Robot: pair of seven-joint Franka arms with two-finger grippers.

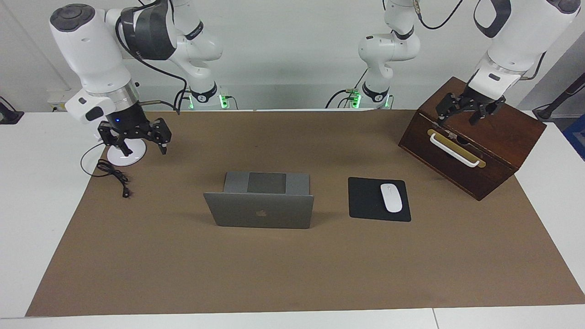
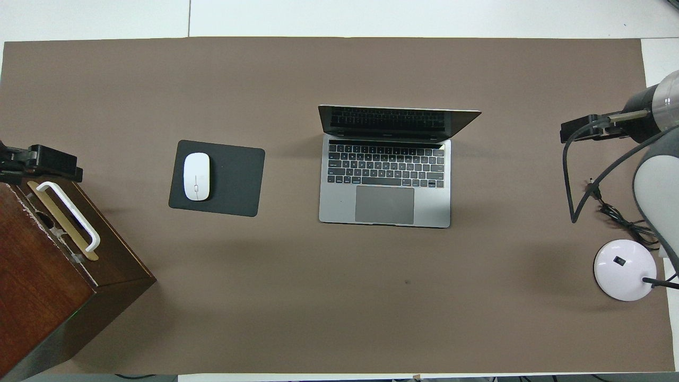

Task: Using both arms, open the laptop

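I am assessing the thin silver-grey metal laptop (image 1: pixel 260 201): rigid, slippery, fragile hinge; hold lid edge. Both jaws are wide open, empty.

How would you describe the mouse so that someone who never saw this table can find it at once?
Start from the big brown mat that covers the table, then find the open laptop near its middle. Beside the laptop, toward the left arm's end, lies a black mouse pad. The mouse is the small white oval on that pad, the only pale thing there.

Bright, even overhead light, soft faint shadows, sharp focus throughout
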